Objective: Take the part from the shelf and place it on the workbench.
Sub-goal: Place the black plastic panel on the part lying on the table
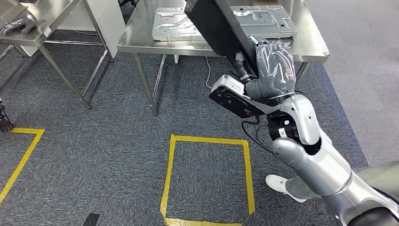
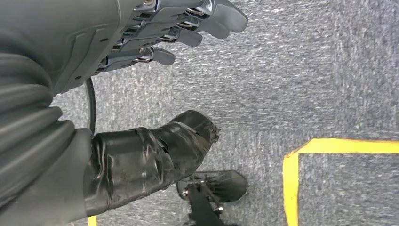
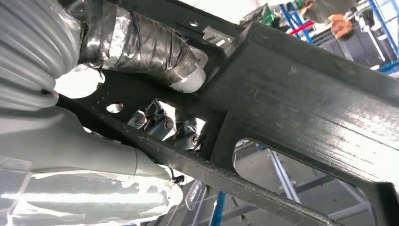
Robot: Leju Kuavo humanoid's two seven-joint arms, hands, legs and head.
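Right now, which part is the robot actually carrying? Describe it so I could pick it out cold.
Start at the steel workbench at the top of the head view. At its front edge, the right hand, wrapped in grey tape, grips a black part that slants up over the bench. It is a dark frame with cut-out openings, unlike the pale stamped metal panel lying flat on the benchtop.

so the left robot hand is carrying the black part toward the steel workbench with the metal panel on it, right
Not quite: the right robot hand holds the black part, as the head view shows. The left robot hand hangs empty over the carpet. The steel workbench with the metal panel is right.
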